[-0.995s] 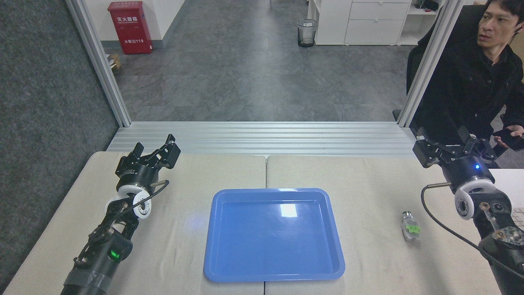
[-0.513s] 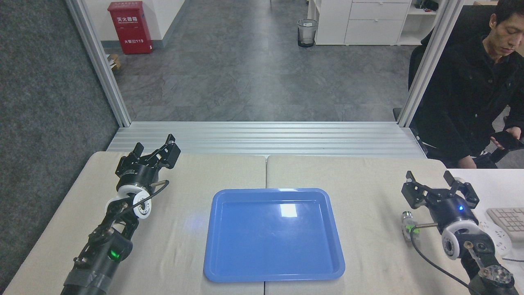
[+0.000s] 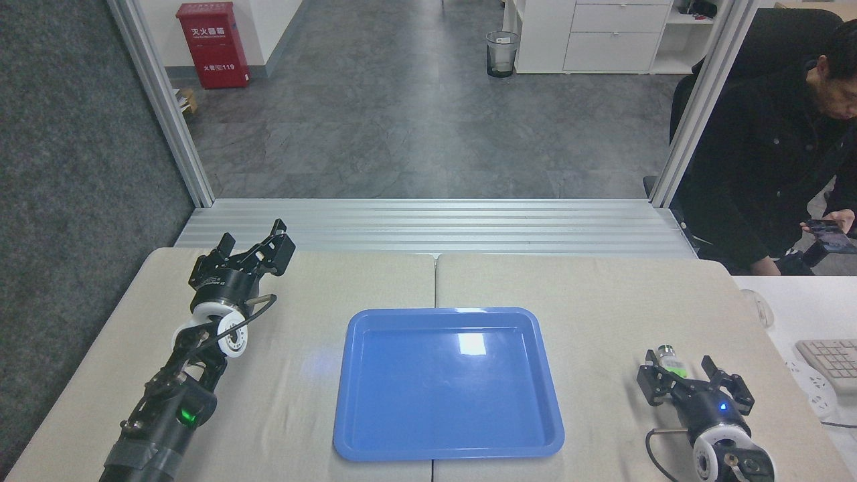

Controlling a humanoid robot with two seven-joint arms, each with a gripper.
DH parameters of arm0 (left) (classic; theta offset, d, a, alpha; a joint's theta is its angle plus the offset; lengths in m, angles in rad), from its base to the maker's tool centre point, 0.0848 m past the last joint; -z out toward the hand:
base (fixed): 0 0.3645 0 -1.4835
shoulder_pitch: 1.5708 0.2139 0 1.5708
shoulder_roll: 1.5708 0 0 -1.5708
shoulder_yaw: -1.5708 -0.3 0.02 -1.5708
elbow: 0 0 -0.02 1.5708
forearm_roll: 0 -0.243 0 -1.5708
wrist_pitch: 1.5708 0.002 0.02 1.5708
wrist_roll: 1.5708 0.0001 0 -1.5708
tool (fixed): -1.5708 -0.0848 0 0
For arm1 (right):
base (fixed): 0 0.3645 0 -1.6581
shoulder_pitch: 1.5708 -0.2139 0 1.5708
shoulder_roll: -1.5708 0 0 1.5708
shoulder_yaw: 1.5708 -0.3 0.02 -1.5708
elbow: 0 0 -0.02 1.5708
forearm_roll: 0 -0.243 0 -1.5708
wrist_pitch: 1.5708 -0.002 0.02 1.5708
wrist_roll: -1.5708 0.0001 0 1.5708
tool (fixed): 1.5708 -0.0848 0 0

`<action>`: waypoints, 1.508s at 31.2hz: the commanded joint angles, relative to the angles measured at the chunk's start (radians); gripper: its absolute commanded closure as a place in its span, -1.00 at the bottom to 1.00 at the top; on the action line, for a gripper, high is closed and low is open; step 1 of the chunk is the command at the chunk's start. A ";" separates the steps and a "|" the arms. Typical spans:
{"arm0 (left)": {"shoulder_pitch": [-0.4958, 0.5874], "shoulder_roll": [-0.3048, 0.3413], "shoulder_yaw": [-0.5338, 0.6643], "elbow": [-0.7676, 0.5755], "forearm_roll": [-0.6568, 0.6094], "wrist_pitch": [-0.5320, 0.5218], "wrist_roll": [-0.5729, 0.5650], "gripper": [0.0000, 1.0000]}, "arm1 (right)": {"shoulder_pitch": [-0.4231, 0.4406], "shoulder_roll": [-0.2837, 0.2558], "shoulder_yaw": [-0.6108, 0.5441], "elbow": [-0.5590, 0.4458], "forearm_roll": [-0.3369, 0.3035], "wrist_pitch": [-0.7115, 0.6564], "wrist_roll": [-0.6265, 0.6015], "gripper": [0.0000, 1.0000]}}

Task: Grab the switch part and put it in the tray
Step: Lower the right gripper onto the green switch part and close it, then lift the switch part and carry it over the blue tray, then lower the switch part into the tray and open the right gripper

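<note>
The switch part (image 3: 670, 361) lies on the beige table at the right, its silver end pointing away from me and its green block partly hidden by my right gripper. My right gripper (image 3: 689, 380) is low over the table directly in front of the part, on my side of it, open, with its fingers spread wider than the part. The blue tray (image 3: 365, 428) sits flat at the table's centre and holds nothing. My left gripper (image 3: 254, 238) rests open at the far left of the table, well away from both.
A white keyboard (image 3: 830, 358) and a mouse (image 3: 760, 308) lie on a white desk at the right edge. A seated person (image 3: 770, 167) in black holds a phone beyond the table's right corner. An aluminium rail (image 3: 435, 224) runs along the back edge.
My right arm has swung down and toward me, from high at the table's back right to just in front of the switch part. The left arm, tray and part have not moved.
</note>
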 commanded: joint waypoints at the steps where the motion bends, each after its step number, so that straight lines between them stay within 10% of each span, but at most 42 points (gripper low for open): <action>1: 0.000 0.000 0.000 0.000 0.000 0.000 -0.001 -1.00 | 0.034 0.070 0.016 0.062 -0.001 0.022 -0.001 -0.46; 4: 0.000 0.000 0.000 0.000 0.000 0.000 -0.001 -1.00 | 0.034 0.071 0.016 0.061 -0.004 0.019 -0.004 0.50; 7: 0.000 0.000 0.000 0.000 0.000 0.000 -0.001 -1.00 | 0.032 0.073 0.011 0.046 -0.005 0.022 -0.007 1.00; 18: 0.000 0.000 0.000 0.000 0.000 0.000 0.001 -1.00 | 0.011 0.074 0.039 -0.416 0.028 0.139 0.012 1.00; 23: 0.000 0.000 0.000 0.000 0.000 0.000 -0.001 -1.00 | -0.030 0.197 0.261 -0.559 0.165 0.147 0.073 1.00; 30: 0.000 0.000 0.000 0.000 0.000 0.000 -0.001 -1.00 | -0.035 0.372 0.431 -0.548 0.294 0.165 0.134 1.00; 47: 0.000 0.000 0.000 0.000 0.000 0.000 -0.001 -1.00 | 0.054 0.378 0.548 -0.231 0.309 0.295 0.200 1.00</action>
